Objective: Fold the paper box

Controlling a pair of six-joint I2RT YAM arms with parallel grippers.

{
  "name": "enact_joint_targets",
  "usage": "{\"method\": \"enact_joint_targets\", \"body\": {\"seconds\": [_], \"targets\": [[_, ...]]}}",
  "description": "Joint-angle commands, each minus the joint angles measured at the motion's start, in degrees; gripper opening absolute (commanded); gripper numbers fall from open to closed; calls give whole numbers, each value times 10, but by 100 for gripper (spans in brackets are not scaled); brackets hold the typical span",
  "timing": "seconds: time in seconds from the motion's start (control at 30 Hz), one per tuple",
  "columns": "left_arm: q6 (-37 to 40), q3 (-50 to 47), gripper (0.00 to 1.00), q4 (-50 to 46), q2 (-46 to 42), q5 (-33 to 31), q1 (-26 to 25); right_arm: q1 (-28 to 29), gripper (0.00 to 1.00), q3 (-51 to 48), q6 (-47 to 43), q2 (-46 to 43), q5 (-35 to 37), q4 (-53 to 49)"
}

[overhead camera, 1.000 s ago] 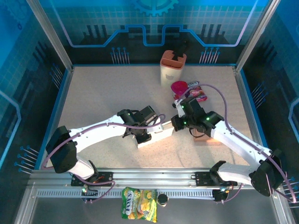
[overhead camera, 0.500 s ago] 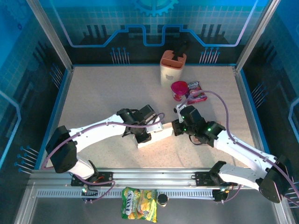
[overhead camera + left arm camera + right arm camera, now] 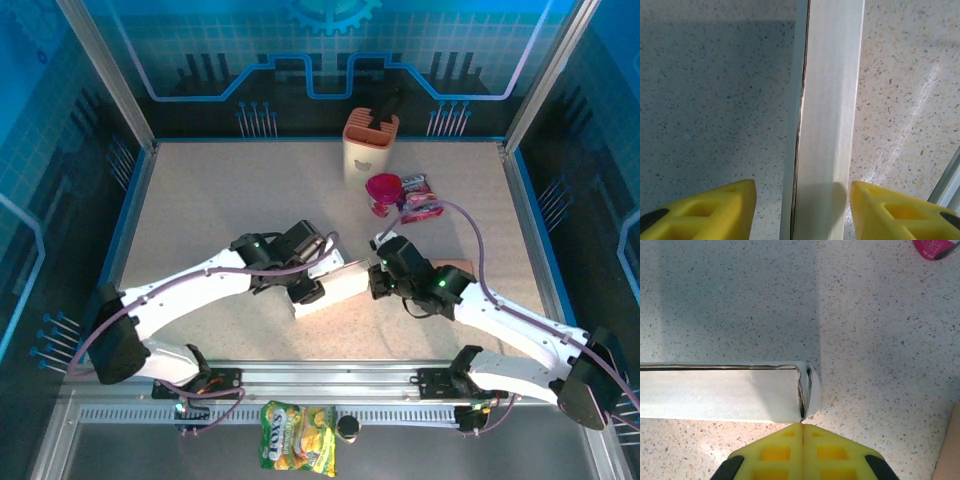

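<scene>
Left gripper has spread apart, straddling the paper box; right gripper pressed together at its end flap; light, crushable card, best gripped across the long sides.

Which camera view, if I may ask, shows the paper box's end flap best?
Right wrist view: the end flap is close up, just ahead of the right gripper. Top external shows the paper box small; left wrist shows its long seam.

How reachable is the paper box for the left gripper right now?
Likely yes: the left gripper stands open astride the paper box, its fingers on either side, and nothing lies between them and the box.
</scene>
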Motion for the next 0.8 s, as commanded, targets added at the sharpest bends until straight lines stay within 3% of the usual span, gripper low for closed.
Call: {"method": "enact_joint_targets", "body": {"seconds": [0.0, 0.1, 0.37, 0.57, 0.77], "targets": [[-13, -19, 50, 11, -14, 28, 2, 7, 0, 21, 13, -10, 29, -21], [-6, -14, 48, -4, 7, 16, -6, -8, 17, 31, -1, -42, 7, -29], [5, 6, 51, -9, 45, -36, -24, -94, 41, 57, -59, -21, -154, -45], [14, 13, 45, -11, 59, -38, -26, -113, 43, 64, -93, 14, -176, -32], [19, 14, 36, -13, 61, -35, -26, -117, 34, 71, -98, 37, -174, -26]]}}
